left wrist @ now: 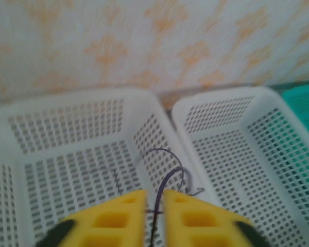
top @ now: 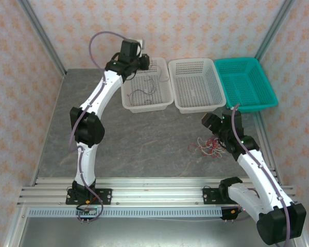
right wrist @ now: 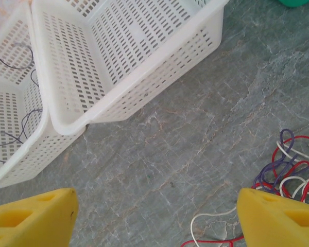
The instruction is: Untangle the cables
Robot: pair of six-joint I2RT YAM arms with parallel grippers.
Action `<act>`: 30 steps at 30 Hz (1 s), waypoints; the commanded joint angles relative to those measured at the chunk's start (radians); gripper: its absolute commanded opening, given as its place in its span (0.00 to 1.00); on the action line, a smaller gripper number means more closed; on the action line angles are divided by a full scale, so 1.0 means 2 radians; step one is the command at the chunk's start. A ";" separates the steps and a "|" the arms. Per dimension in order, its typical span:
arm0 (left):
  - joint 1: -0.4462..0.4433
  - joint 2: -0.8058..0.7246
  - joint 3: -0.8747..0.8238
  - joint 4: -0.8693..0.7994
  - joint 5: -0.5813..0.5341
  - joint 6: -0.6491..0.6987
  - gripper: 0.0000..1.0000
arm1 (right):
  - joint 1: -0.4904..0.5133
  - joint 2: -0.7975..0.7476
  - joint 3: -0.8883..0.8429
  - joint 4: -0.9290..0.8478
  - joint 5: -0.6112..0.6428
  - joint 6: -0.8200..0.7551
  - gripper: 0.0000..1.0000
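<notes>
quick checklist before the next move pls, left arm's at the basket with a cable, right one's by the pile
1. Is the left gripper above the left white basket: ok.
2. Has the purple cable been let go: ok. It runs between the fingers, which are narrowly apart.
3. Is the right gripper open: ok.
4. Is the right gripper touching nothing, short of the cable pile: ok.
5. Is the pile separated: not ok. Red, white and purple strands cross on the table.
</notes>
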 commanded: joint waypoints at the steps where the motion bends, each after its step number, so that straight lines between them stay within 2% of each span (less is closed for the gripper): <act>1: 0.017 -0.040 -0.047 0.043 -0.001 -0.038 0.48 | 0.003 -0.004 -0.004 0.001 -0.001 -0.001 0.81; 3: 0.019 -0.076 -0.086 0.072 0.000 -0.049 0.71 | 0.003 -0.004 -0.006 -0.001 0.008 0.002 0.81; 4: 0.019 -0.096 -0.101 0.083 0.000 -0.052 0.77 | 0.002 -0.005 -0.007 -0.003 0.015 0.008 0.81; 8: 0.019 -0.198 -0.173 0.120 -0.001 -0.067 0.81 | 0.003 -0.001 -0.015 -0.009 0.066 0.045 0.81; 9: 0.019 -0.227 -0.197 0.132 0.005 -0.074 0.85 | 0.003 0.002 -0.017 -0.011 0.080 0.052 0.81; 13: 0.010 -0.327 -0.295 0.184 0.056 -0.101 0.92 | 0.002 0.028 -0.016 -0.040 0.137 0.089 0.81; 15: -0.012 -0.379 -0.348 0.198 0.068 -0.111 0.96 | 0.000 0.047 -0.019 -0.066 0.180 0.125 0.81; 18: -0.061 -0.443 -0.415 0.204 0.071 -0.110 1.00 | -0.011 0.076 -0.033 -0.077 0.191 0.135 0.82; 22: -0.137 -0.501 -0.481 0.172 0.029 -0.090 1.00 | -0.021 0.114 -0.060 -0.044 0.143 0.110 0.82; 25: -0.173 -0.528 -0.536 0.154 0.008 -0.083 1.00 | -0.023 0.154 -0.082 0.038 0.010 0.044 0.76; 27: -0.182 -0.538 -0.570 0.142 0.008 -0.081 1.00 | -0.021 0.186 -0.088 0.086 -0.075 0.027 0.64; 30: -0.184 -0.544 -0.606 0.124 0.008 -0.084 1.00 | 0.005 0.226 -0.064 0.096 -0.108 0.002 0.29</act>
